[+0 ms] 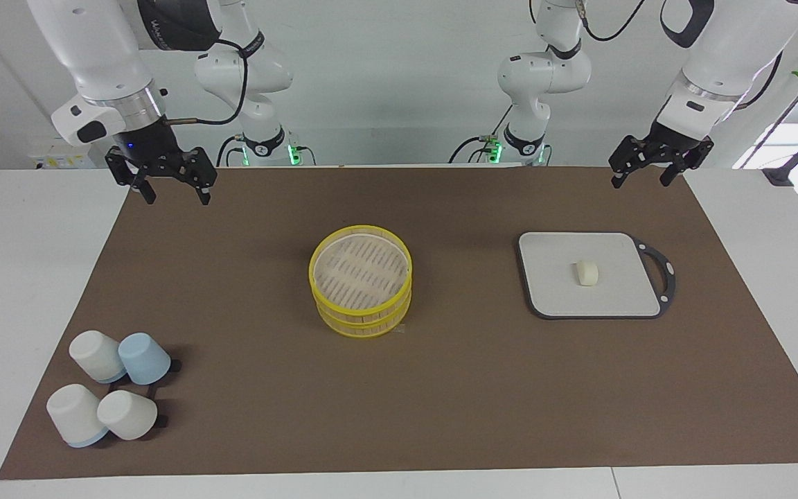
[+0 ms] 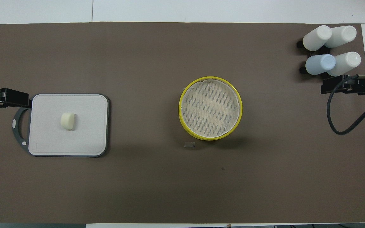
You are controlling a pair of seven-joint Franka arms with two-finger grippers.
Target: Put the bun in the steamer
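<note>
The bun [image 1: 587, 272] is a small cream-white lump lying on the grey square board [image 1: 551, 294] toward the left arm's end of the table; it also shows in the overhead view [image 2: 67, 121]. The steamer [image 1: 361, 281] stands mid-table as two stacked yellow-rimmed tiers with a pale slatted top [image 2: 210, 108]. My left gripper [image 1: 641, 180] is open and empty, raised over the mat at the left arm's end, near the board's handle. My right gripper [image 1: 174, 195] is open and empty, raised over the mat at the right arm's end.
Several white and blue cups [image 1: 111, 384] lie clustered toward the right arm's end, farther from the robots than the steamer. A brown mat [image 1: 440, 402] covers the table. A small clear scrap [image 2: 189, 144] lies on the mat beside the steamer.
</note>
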